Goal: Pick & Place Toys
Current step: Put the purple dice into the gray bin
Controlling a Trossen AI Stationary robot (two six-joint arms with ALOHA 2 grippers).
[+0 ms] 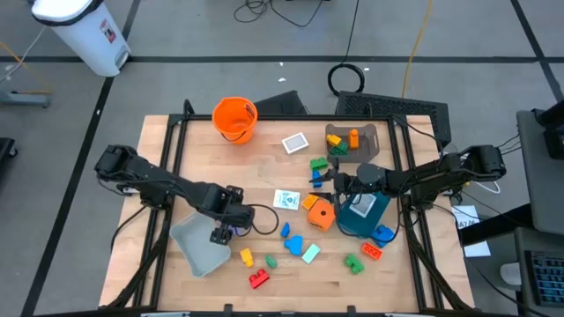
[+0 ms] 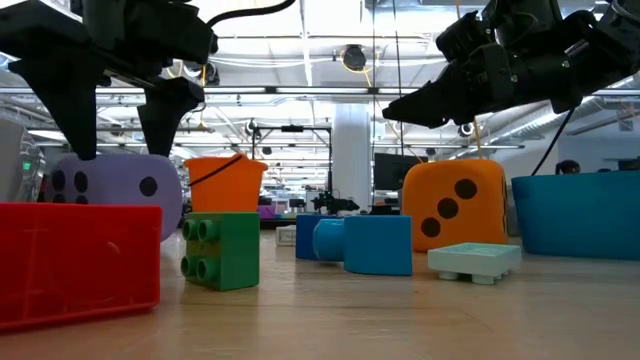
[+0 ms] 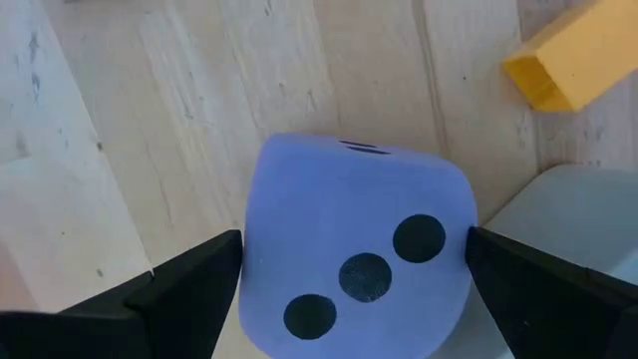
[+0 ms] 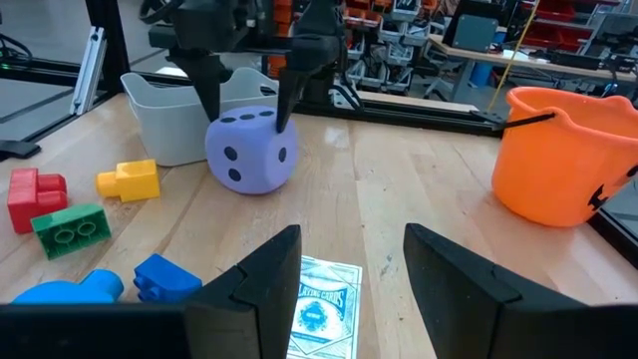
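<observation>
A purple die (image 3: 349, 249) with black dots sits on the wooden table beside the grey bin (image 1: 196, 248). My left gripper (image 3: 354, 239) points down over it, open. One finger (image 3: 189, 289) stands on each side of the die's top, and I cannot tell whether they touch it. My right gripper (image 4: 351, 249) hangs open and level above the teal bin (image 1: 361, 216), holding nothing. An orange die (image 1: 320, 214) rests next to that bin. Small bright blocks (image 1: 259, 278) lie along the near side.
An orange bucket (image 1: 234, 117) stands at the far side, a grey tray (image 1: 366, 141) with several toys at the far right. Picture cards (image 1: 286, 200) lie mid-table. A yellow block (image 3: 573, 55) lies close to the purple die.
</observation>
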